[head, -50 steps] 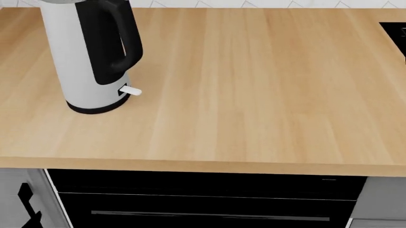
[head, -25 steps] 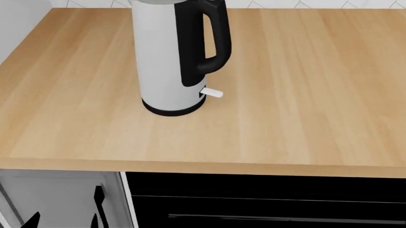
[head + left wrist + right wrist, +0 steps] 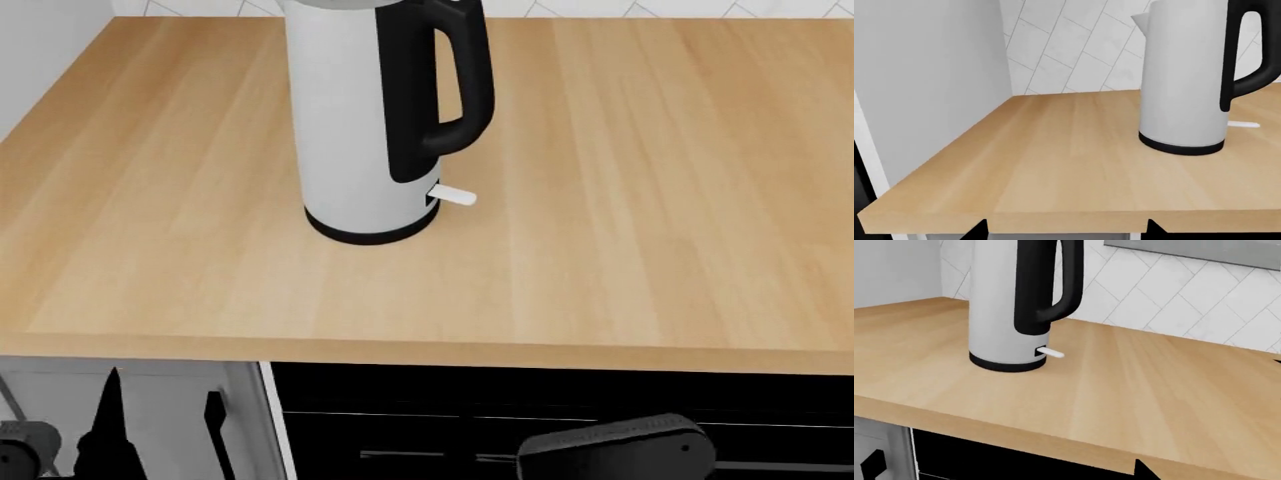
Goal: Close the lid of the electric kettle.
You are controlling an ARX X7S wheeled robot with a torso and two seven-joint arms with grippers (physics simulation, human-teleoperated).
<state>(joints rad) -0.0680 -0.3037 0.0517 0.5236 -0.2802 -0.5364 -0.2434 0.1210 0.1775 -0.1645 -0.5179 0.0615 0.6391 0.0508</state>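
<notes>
Left gripper [image 3: 163, 435] sits low at the near left, below the front edge of the counter [image 3: 641, 220]. Its two dark fingers [image 3: 115, 425] stand apart with nothing between them, so it is open and empty. In the left wrist view, the left gripper [image 3: 1064, 231] shows only as two black tips at the counter's front edge, also well apart.

The right gripper [image 3: 1142, 470] shows just one dark tip in its own wrist view, and I cannot tell whether it is open or closed. A black rounded casing [image 3: 614, 450] of the right arm lies at the near right, in front of the black oven front [image 3: 534, 395].

The kettle [image 3: 354, 120] stands upright on the counter, left of centre and nearer the front edge than the far side, well apart from both grippers. Its black handle [image 3: 461, 80] faces right. The white switch [image 3: 453, 196] sticks out to the right, just above the black base ring [image 3: 360, 232]. The spout [image 3: 1139, 19] is on the side away from the handle.

All three views cut off the top of the kettle. The lid is out of view, so I cannot tell whether it is up or down.

A grey wall [image 3: 927, 75] bounds the counter on the left, and a white tiled wall [image 3: 1074, 45] runs along the far side.
</notes>
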